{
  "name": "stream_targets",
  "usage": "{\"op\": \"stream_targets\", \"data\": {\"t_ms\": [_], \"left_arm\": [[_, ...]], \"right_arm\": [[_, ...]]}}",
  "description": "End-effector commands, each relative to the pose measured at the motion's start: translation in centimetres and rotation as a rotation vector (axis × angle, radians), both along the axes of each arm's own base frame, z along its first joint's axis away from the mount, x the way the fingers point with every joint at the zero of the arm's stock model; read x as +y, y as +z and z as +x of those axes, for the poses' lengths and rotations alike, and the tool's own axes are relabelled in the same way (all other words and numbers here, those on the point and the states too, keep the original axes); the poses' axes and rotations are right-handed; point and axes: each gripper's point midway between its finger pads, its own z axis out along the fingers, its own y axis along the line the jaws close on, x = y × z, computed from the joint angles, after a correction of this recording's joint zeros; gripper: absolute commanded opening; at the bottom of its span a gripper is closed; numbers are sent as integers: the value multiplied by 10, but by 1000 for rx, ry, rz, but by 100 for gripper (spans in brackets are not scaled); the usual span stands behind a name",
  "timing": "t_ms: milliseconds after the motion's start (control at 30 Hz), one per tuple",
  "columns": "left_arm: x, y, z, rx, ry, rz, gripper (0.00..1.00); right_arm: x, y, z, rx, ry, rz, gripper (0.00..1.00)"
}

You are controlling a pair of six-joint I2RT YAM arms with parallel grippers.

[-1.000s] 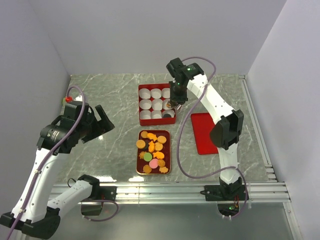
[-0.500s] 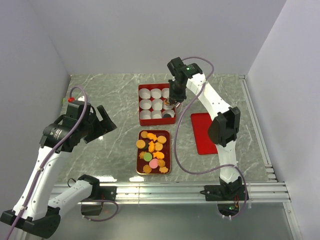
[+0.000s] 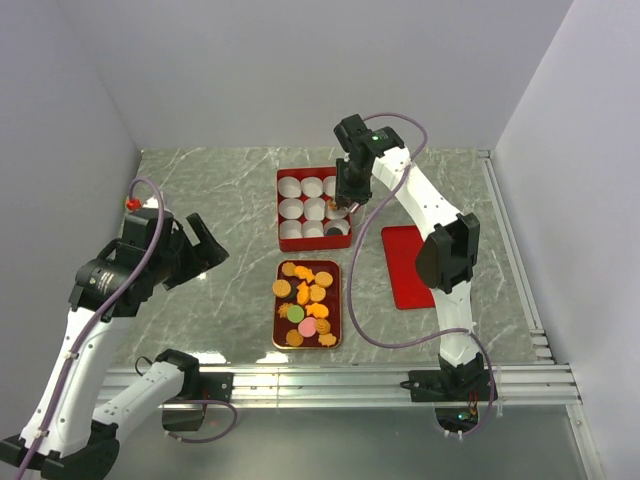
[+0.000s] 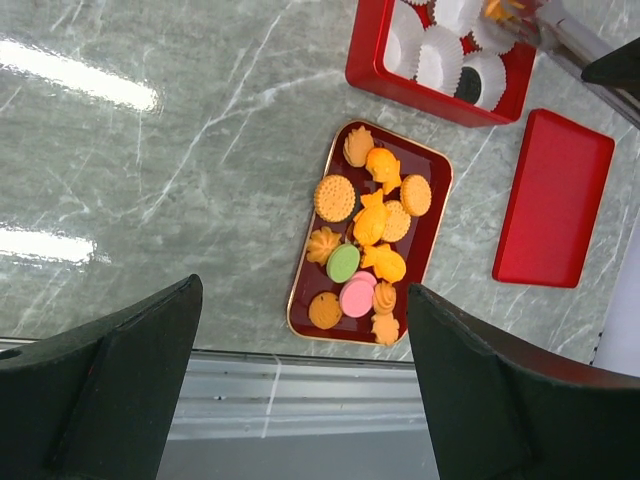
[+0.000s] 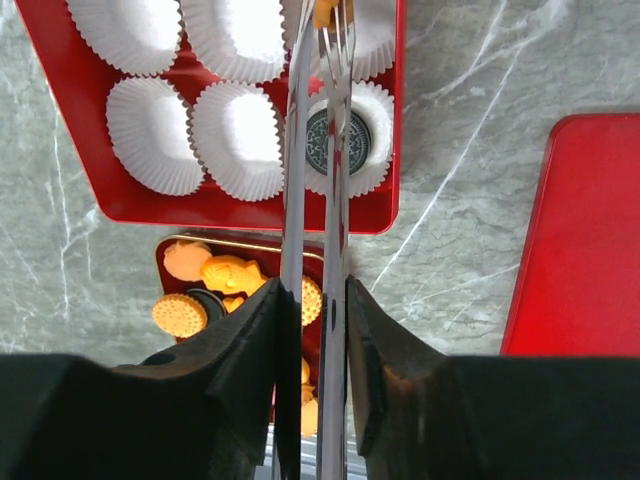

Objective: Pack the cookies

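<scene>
My right pincer clenched on tongs above the red box.
An orange cookie sits between the tong tips; my left pincer hangs released.

Bright, even light, probably from overhead. White glare streaks the glossy grey marble table just beyond the left pincer, whose black fingers blur. The slim steel tweezers clamped in the right pincer look soft near the lens. Shadows are faint.

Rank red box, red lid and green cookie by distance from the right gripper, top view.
1. Red box: directly under the right gripper.
2. Red lid: on its right.
3. Green cookie: in the near tray.
</scene>
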Motion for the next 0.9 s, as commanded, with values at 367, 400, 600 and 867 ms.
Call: {"op": "stream_targets", "data": {"t_ms": [367,400,600,867], "left_arm": [[11,14,4,-44,102,-7,89],[14,18,4,-53,112,0,89],[26,21,-6,-49,149,34,90],[40,12,-11,-43,165,111,91]], "right_arm": [[-12,48,-7,-115,19,23,51],[-13,53,-8,-125,19,28,51],[-22,76,-23,-159,26,39,51],[-10,98,-65,-180,100,74,51]]}}
